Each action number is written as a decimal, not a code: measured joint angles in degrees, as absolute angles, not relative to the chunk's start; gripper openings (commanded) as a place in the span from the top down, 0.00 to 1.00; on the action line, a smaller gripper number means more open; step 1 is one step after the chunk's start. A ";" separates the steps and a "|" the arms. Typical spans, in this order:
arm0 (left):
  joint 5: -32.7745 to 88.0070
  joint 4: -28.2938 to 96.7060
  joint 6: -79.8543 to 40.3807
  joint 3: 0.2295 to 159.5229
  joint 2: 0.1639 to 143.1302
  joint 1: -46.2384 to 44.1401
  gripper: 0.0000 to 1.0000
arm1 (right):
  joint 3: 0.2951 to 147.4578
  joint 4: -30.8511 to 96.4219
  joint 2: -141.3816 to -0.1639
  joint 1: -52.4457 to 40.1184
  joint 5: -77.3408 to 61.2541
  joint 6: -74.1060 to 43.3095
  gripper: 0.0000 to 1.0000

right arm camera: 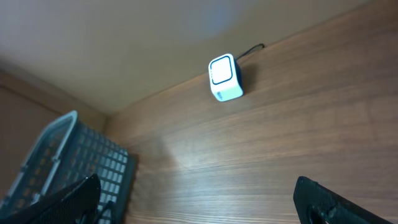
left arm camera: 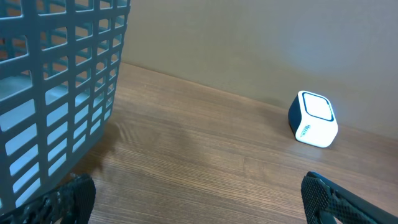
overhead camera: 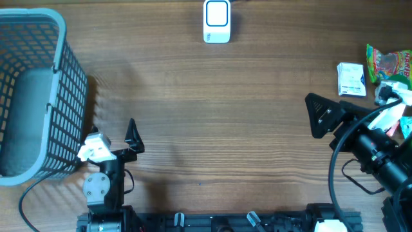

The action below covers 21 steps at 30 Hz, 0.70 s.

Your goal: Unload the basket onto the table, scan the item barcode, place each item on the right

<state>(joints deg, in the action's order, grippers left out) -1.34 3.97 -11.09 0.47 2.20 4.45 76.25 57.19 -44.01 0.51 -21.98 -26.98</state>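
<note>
The white barcode scanner (overhead camera: pixel 217 21) with a blue-edged window stands at the far middle of the table; it also shows as the scanner (left arm camera: pixel 313 118) and the scanner (right arm camera: pixel 225 77) in the two wrist views. At the right edge lie the items: a small white printed box (overhead camera: pixel 351 79) and a green snack bag (overhead camera: pixel 388 64). My right gripper (overhead camera: pixel 354 103) hovers just in front of them, open and empty. My left gripper (overhead camera: pixel 112 134) stays near the front left beside the basket, open and empty. Both the left gripper (left arm camera: pixel 199 205) and the right gripper (right arm camera: pixel 196 205) show only bare wood between their fingers.
A tall grey mesh basket (overhead camera: pixel 61 96) fills the left side, close against my left gripper; its wall (left arm camera: pixel 56 81) looms in the left wrist view. More packets (overhead camera: pixel 404 122) lie partly under the right arm. The scanner's cable runs off the far edge.
</note>
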 measured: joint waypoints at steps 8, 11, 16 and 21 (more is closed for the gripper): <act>-1.34 3.97 -11.09 0.47 2.20 4.45 0.00 | 73.32 49.50 -41.50 -0.47 -21.34 -13.41 0.00; -1.37 3.97 -11.09 0.49 2.20 4.45 0.00 | 67.53 41.01 -35.20 -2.04 -21.15 -8.14 0.00; -1.34 3.97 -11.09 0.49 2.20 4.45 0.00 | 56.14 27.94 -23.33 -2.33 -21.15 -1.48 0.01; -1.34 3.97 -11.09 0.47 2.20 4.45 0.00 | 44.42 15.94 -14.76 -2.33 -21.12 1.80 0.00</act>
